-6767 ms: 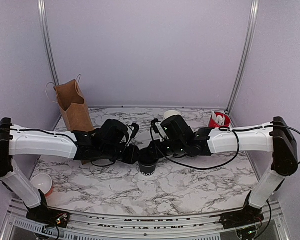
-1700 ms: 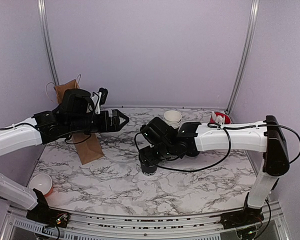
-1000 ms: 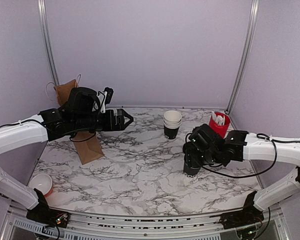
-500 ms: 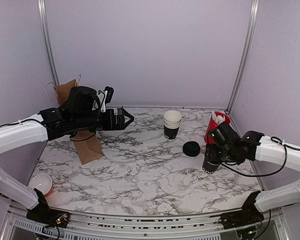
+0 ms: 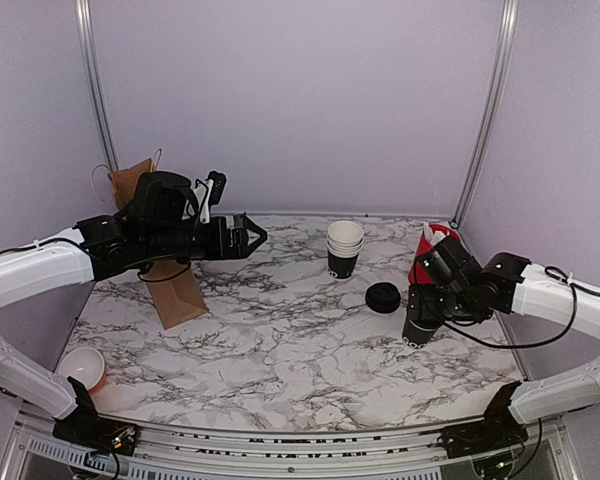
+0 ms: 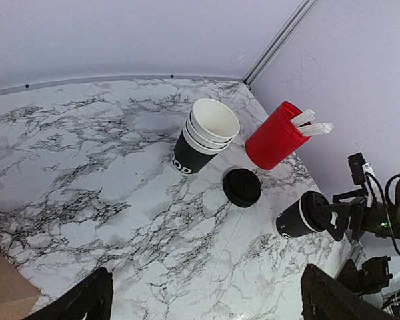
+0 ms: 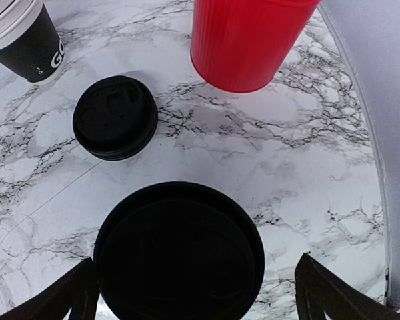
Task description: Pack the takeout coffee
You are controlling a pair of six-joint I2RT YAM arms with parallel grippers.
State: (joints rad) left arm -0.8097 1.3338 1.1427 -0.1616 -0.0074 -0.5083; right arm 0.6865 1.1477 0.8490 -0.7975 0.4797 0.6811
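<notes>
1. Marble worktop: lidded black coffee cup stands upright, straddled by the right tool, fingers spread wide, not gripping.
2. Left tool, gaping too, hangs well away beside the brown paper bag.

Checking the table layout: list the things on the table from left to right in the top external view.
In order: small cup at the near-left corner, brown paper bag, stack of nested cups, loose black lid, black takeout cup. Omitted: red cup, overlapping it.
</notes>
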